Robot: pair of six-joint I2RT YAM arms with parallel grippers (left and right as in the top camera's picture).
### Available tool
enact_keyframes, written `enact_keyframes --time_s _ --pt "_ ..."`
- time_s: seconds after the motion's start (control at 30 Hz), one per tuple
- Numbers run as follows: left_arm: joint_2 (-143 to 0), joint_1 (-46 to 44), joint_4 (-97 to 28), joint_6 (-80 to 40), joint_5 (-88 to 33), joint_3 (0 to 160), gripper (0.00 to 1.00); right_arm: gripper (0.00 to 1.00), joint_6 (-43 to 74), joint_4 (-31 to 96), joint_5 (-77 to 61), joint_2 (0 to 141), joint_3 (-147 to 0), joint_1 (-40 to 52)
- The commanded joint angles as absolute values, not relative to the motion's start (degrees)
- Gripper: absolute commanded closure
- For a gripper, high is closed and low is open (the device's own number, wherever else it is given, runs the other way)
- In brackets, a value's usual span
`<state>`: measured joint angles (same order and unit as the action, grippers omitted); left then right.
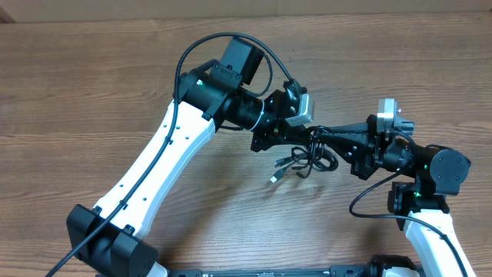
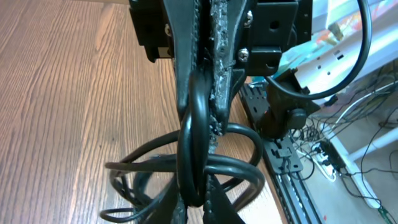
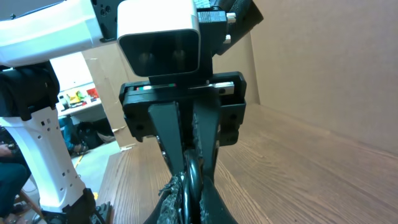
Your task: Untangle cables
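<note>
1. Left gripper [image 2: 200, 109]: jaws together, clamped on one strand of the cables [image 1: 302, 161]. We see the loops spread just beneath its tips.
2. Cables: thin, light and limp, and we judge them a little slick. Best hold is a single strand near a plug, not the knot.
3. Right gripper [image 3: 189, 183]: jaws pinched on a strand too, nearly tip to tip with the left. The bunch sits below both.

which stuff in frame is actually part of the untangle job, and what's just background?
Job: cables, bunched in loops; left gripper and right gripper, both shut on cables.
Just around: wooden table; cardboard wall; off-table wiring.
</note>
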<state>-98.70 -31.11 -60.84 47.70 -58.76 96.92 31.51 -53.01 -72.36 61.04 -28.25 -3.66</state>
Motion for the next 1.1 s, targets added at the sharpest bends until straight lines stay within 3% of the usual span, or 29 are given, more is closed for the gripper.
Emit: enact_keyframes --time_s 0.0,0.67,0.73,0.87,1.07 --pt "-98.89 -31.09 -60.80 47.07 -60.01 98.48 0.96 0.96 32.14 -53.23 -71.61 60.55 -29.32 -3.51" --pt "-98.89 -28.82 -60.60 47.05 -60.05 98.48 0.96 0.96 27.44 -46.85 -71.64 60.58 -29.32 -3.51" --pt "-98.89 -28.60 -60.60 47.05 -60.05 98.48 0.96 0.94 26.26 -45.17 -71.64 60.58 -29.32 -3.51" --pt "-98.89 -28.51 -60.58 47.07 -60.03 98.48 0.96 0.80 25.02 -43.13 -71.64 60.58 -29.32 -3.51" --pt "-98.89 -28.51 -60.60 47.07 -59.99 98.48 0.96 0.78 25.02 -43.13 -71.64 60.58 -29.32 -3.51"
